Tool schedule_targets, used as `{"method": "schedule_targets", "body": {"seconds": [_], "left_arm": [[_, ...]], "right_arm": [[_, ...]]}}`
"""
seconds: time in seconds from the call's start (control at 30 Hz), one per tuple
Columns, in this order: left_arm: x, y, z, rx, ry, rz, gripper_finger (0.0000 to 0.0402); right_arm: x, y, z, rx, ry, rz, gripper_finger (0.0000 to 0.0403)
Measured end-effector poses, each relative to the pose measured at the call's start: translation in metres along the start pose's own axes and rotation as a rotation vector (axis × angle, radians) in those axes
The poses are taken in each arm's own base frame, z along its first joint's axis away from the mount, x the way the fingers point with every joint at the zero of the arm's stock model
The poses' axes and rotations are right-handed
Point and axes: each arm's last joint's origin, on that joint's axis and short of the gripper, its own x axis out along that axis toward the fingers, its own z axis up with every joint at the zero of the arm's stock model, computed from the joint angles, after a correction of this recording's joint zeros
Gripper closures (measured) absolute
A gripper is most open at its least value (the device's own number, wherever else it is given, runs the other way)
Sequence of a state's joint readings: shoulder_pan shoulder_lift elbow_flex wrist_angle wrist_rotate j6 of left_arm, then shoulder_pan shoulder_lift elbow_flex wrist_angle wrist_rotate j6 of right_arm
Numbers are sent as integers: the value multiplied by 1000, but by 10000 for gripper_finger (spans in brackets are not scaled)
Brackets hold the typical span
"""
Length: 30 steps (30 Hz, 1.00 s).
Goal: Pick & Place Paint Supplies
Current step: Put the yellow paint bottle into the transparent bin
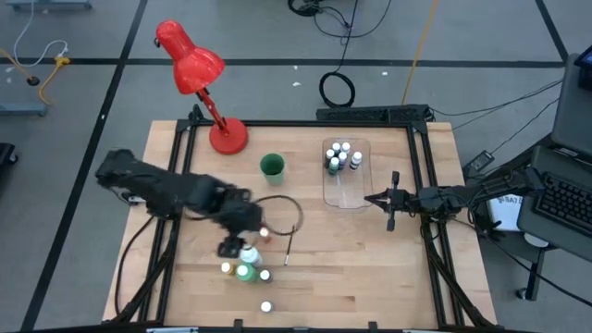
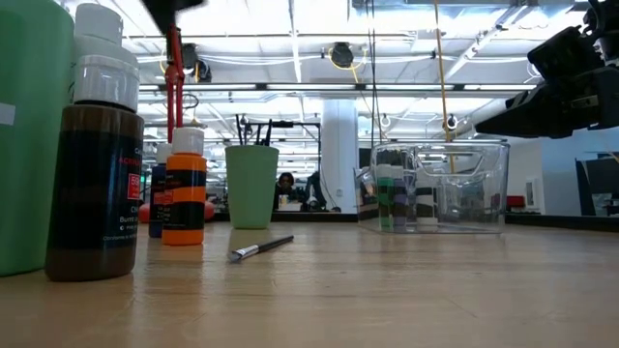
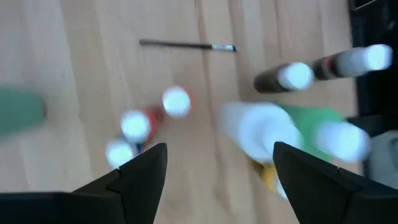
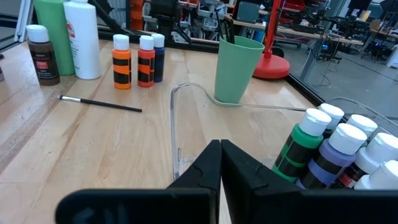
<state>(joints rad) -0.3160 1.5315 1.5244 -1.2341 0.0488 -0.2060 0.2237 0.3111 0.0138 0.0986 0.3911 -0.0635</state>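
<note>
My left gripper [image 1: 233,246] [image 3: 219,152] hangs open above a cluster of bottles near the table's front left. The big white bottle [image 3: 258,127] and the big green bottle [image 3: 311,121] stand just below its fingers. Small white-capped bottles [image 3: 176,101] stand beside them, and two brown ones [image 3: 292,76] farther off. A thin dark brush [image 1: 289,245] [image 3: 186,45] lies flat on the wood. My right gripper [image 1: 373,197] [image 4: 219,163] is shut, hovering at the right edge of the clear tray [image 1: 344,192]. Several small bottles [image 1: 339,157] [image 4: 314,146] stand in the tray's far end.
A green cup [image 1: 272,166] stands left of the tray. A red desk lamp [image 1: 199,79] rises from its base at the far left. A black cable [image 1: 291,208] loops across the middle. One small bottle [image 1: 266,306] stands alone near the front edge.
</note>
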Motion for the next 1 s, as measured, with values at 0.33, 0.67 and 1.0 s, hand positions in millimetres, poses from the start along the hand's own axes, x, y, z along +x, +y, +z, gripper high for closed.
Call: {"method": "schedule_targets", "body": {"seconds": [0.33, 0.67, 1.0], "left_arm": [[1, -62, -82, -161, -237, 35, 105], [72, -73, -116, -245, -244, 18, 105], [92, -77, -130, -226, -256, -36, 105]], "right_arm": [[0, 0, 0, 0, -1, 0, 399], [0, 0, 1, -26, -6, -1, 399], [0, 0, 1, -25, -8, -1, 399]]}}
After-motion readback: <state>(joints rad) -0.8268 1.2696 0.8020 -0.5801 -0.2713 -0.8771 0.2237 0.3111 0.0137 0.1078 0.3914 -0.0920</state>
